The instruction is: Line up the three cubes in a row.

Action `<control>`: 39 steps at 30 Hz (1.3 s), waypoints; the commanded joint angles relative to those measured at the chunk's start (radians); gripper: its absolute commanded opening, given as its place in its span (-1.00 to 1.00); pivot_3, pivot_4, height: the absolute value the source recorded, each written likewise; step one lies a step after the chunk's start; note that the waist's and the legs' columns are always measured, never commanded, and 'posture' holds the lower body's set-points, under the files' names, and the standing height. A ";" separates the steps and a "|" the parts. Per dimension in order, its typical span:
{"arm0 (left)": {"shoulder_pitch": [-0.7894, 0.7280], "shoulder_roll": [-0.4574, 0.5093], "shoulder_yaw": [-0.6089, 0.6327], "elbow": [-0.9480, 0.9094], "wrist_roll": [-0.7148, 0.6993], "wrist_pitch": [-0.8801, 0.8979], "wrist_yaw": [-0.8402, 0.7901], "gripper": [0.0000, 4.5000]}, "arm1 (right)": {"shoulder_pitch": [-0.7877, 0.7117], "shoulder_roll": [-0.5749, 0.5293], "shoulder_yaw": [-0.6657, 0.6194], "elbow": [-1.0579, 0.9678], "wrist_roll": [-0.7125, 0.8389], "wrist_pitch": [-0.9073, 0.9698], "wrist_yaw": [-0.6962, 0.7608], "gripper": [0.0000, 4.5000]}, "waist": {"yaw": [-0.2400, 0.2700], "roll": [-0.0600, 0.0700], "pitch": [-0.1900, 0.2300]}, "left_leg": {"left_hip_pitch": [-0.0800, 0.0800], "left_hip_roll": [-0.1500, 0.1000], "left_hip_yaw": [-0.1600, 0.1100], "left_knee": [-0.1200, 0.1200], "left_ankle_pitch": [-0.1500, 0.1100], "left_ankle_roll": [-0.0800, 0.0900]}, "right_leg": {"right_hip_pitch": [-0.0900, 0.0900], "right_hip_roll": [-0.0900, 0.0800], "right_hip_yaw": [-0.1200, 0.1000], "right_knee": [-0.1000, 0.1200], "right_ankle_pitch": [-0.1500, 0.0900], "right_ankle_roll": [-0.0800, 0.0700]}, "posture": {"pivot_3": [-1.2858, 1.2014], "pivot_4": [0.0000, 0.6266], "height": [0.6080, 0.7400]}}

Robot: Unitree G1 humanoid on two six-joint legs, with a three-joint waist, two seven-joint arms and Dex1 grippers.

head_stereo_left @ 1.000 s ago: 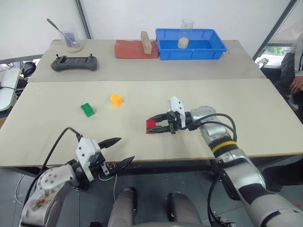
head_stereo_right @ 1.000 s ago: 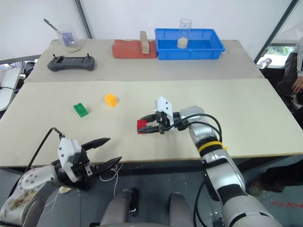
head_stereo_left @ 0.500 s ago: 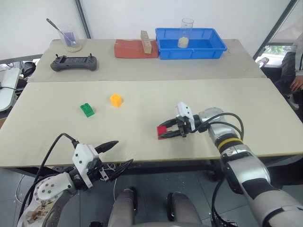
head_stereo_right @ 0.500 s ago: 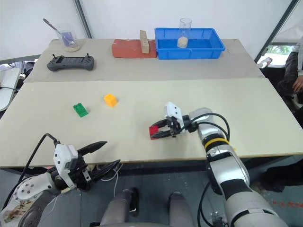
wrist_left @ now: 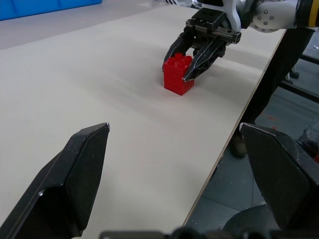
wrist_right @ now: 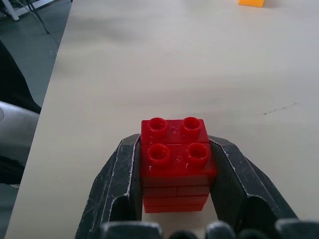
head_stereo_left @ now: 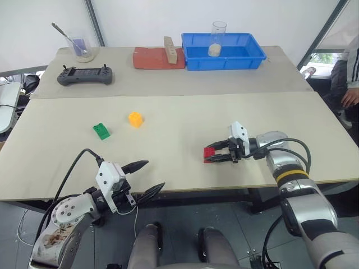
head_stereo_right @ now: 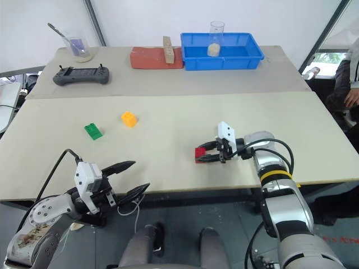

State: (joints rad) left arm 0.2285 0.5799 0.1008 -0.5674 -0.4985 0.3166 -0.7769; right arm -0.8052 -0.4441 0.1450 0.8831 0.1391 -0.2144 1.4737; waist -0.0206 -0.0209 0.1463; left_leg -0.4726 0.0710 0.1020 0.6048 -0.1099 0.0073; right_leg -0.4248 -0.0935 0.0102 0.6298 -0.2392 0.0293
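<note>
Right gripper [head_stereo_left: 216, 155], pinching red cube [head_stereo_left: 209, 152], has slid it rightward along table's [head_stereo_left: 168, 168] near edge. Left gripper [head_stereo_left: 147, 178] spread, off near edge. Green cube [head_stereo_left: 101, 130], yellow cube [head_stereo_left: 135, 119] unmoved.

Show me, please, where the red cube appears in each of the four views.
Left eye view: red cube, right of centre, near the table's front edge.
Right eye view, likewise.
Left wrist view, upper middle.
Right wrist view, lower centre.
Shared landmark: the right hand clamping it.
</note>
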 commanded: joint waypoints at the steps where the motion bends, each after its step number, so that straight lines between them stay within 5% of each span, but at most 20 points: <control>1: -0.018 0.007 -0.001 -0.047 -0.020 0.021 0.012 1.00 | 0.000 0.003 -0.005 -0.033 0.002 0.008 0.010 -0.36 | 0.001 0.000 0.000 | 0.000 0.000 0.000 0.000 0.000 0.000 | 0.000 0.000 0.000 0.000 0.000 0.000 | 0.03 -0.52 1.00; 2: -0.019 0.006 -0.001 -0.051 -0.021 0.025 0.014 1.00 | 0.002 0.003 -0.005 -0.035 0.002 0.008 0.011 -0.36 | 0.003 0.000 0.000 | 0.000 0.000 0.000 0.000 0.000 0.000 | 0.000 0.000 0.000 0.000 0.000 0.000 | 0.03 -0.52 1.00; 4: -0.021 0.004 -0.006 -0.060 -0.023 0.035 0.024 1.00 | 0.002 -0.001 -0.003 -0.036 0.000 0.010 0.018 0.12 | 0.005 0.000 0.000 | 0.000 0.000 0.000 0.001 0.000 0.000 | 0.000 0.000 0.000 0.000 0.000 0.000 | 0.03 -0.52 1.00; 10: -0.009 -0.009 -0.029 -0.080 -0.019 0.041 0.047 1.00 | 0.007 -0.018 -0.009 -0.058 0.004 0.026 0.027 0.99 | 0.006 0.000 0.000 | 0.000 0.000 0.000 0.001 0.000 0.000 | 0.000 -0.001 0.000 0.000 0.000 0.000 | 0.03 -0.52 1.00; 17: 0.009 -0.063 -0.018 -0.050 0.007 0.019 0.128 1.00 | 0.081 -0.039 -0.051 -0.378 0.086 0.235 -0.041 0.99 | 0.007 0.000 0.000 | 0.000 0.000 0.000 0.001 0.000 0.000 | 0.000 -0.001 0.000 0.000 0.000 0.000 | 0.03 -0.52 1.00; 27: -0.090 -0.278 0.141 0.152 0.209 -0.018 0.571 1.00 | 0.271 0.032 -0.073 -1.195 0.265 0.822 -0.496 0.99 | 0.017 0.000 0.000 | -0.001 0.000 -0.002 0.001 0.000 0.000 | -0.001 -0.001 -0.001 0.000 0.000 0.000 | 0.03 -0.52 1.00; 39: -0.402 -0.386 0.146 0.501 0.334 -0.108 0.764 1.00 | 0.323 0.008 -0.076 -1.370 0.286 0.972 -0.725 0.99 | 0.033 -0.004 -0.002 | -0.004 -0.002 -0.001 0.001 0.000 0.000 | 0.000 -0.003 -0.003 -0.002 0.001 0.002 | 0.03 -0.52 1.00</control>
State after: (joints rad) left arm -0.1533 0.1985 0.2484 -0.0783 -0.1804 0.2382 -0.0326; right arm -0.4800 -0.4287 0.0999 -0.4398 0.4157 0.7539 0.7720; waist 0.0125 -0.0252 0.1441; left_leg -0.4764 0.0692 0.1012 0.6062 -0.1100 0.0073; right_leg -0.4249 -0.0964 0.0070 0.6283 -0.2378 0.0309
